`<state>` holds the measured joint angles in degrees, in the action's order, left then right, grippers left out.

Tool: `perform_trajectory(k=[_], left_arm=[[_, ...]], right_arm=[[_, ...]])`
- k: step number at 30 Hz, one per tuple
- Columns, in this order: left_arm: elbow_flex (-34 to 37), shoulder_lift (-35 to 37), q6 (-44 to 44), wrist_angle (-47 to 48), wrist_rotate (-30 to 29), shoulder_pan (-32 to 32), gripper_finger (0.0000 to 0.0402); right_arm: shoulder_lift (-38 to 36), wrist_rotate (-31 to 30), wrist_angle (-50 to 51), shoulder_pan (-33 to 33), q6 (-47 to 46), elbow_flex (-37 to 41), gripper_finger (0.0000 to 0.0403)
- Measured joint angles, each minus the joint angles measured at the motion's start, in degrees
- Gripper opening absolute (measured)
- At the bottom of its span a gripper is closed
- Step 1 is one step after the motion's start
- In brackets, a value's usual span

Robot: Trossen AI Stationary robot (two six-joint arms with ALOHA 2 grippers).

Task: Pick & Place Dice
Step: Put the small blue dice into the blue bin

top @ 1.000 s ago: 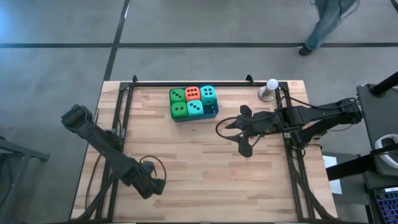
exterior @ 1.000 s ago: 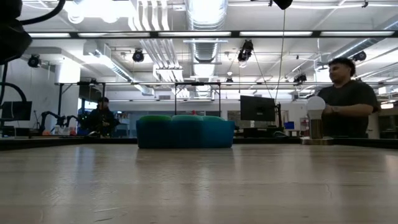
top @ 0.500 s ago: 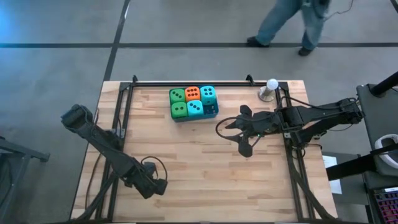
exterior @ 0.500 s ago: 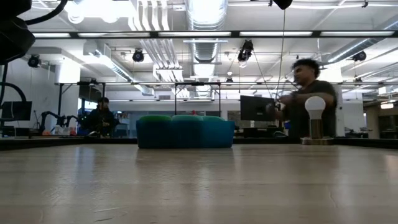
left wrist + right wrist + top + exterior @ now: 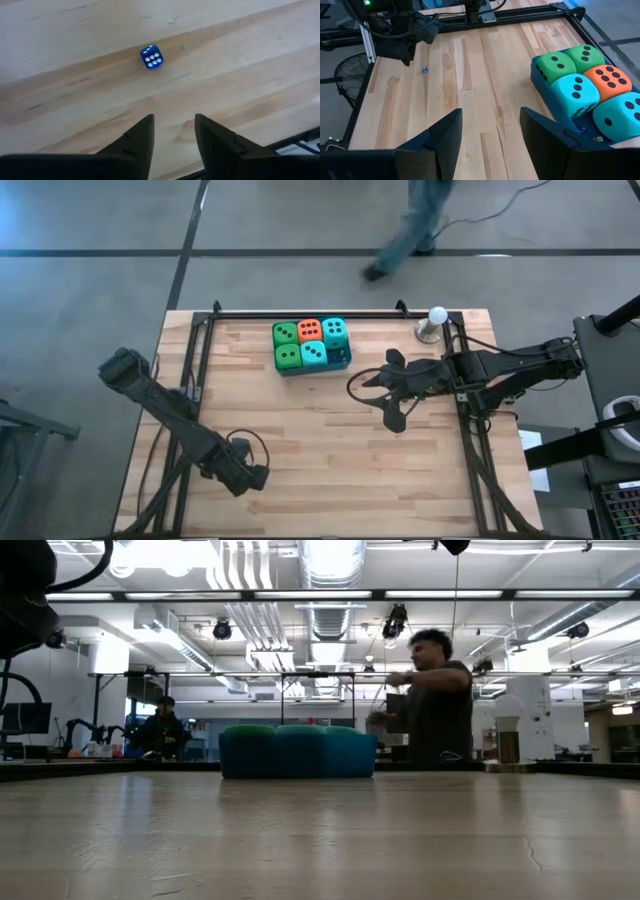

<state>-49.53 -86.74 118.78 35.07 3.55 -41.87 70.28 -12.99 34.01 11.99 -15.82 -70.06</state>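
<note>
The left tool [image 5: 172, 131] hovers slightly open and empty above a tiny blue die [image 5: 151, 56] on the counter [image 5: 330, 450]. The right tool [image 5: 490, 131] waits, half open, empty. Beyond, 5 dice [image 5: 311, 343] fill the blue tray [image 5: 343, 360]. Risk: narrow jaws could nudge the tiny die away.

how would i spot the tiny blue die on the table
On the wooden table, look toward the left gripper near the front-left corner. The tiny blue die lies alone on bare wood just ahead of its fingers, dark blue with white pips, far smaller than the soft dice in the blue tray.
</note>
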Motion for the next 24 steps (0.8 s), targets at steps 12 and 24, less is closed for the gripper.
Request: perform_trajectory(k=[12,24], left_arm=[[1.13,0.00,-0.52,-0.20,0.07,1.63,0.0209],[1.13,-0.20,2.76,1.45,-7.21,1.63,0.0219]], right_arm=[[0.00,-0.07,-0.01,0.00,0.01,0.00,0.0194],[0.00,-0.25,-0.01,0.00,0.84,0.00,0.0194]])
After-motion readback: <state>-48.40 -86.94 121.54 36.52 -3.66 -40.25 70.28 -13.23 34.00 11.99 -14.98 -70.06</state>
